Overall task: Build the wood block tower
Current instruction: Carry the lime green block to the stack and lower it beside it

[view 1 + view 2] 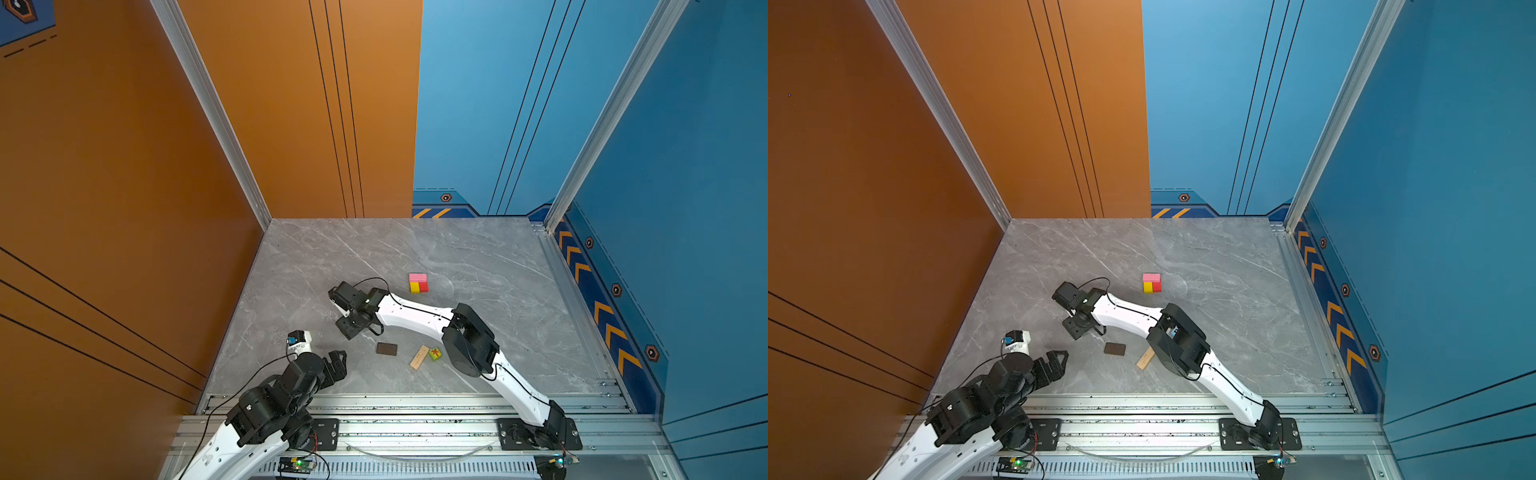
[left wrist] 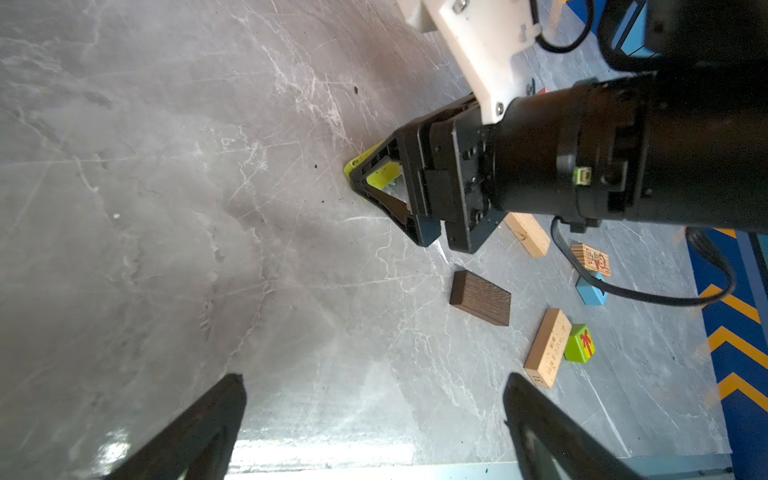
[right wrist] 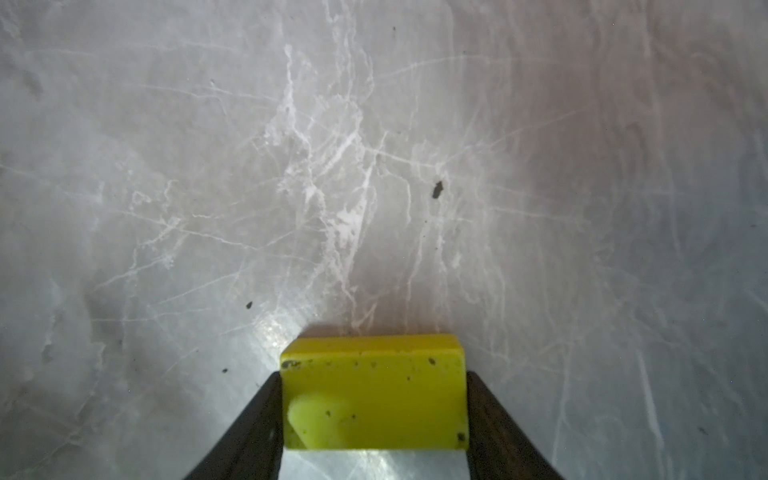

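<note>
**Lime block point(image 3: 374, 395) in the right jaws, flat on the counter point(image 1: 457, 257).**

The lime block is a small painted-wood rectangle with square edges and a face flecked with dark chips. It lies left of centre, well apart from the tower point(image 1: 418, 282), where a pink block point(image 1: 417, 277) lies across a yellow block point(image 1: 414, 287) and a red block point(image 1: 423, 286). The right jaws pinch the lime block on two opposite sides. It should handle as light, stiff and sturdy, though the smooth paint may slip, so a level, centred hold on the flat sides suits it best. The counter is grey, veined and glossy. The left jaws stand spread and empty near its front edge. A ribbed dark block point(image 1: 386, 348), a tan block point(image 1: 419, 356) and a green cube point(image 1: 435, 353) lie loose nearby.
</note>
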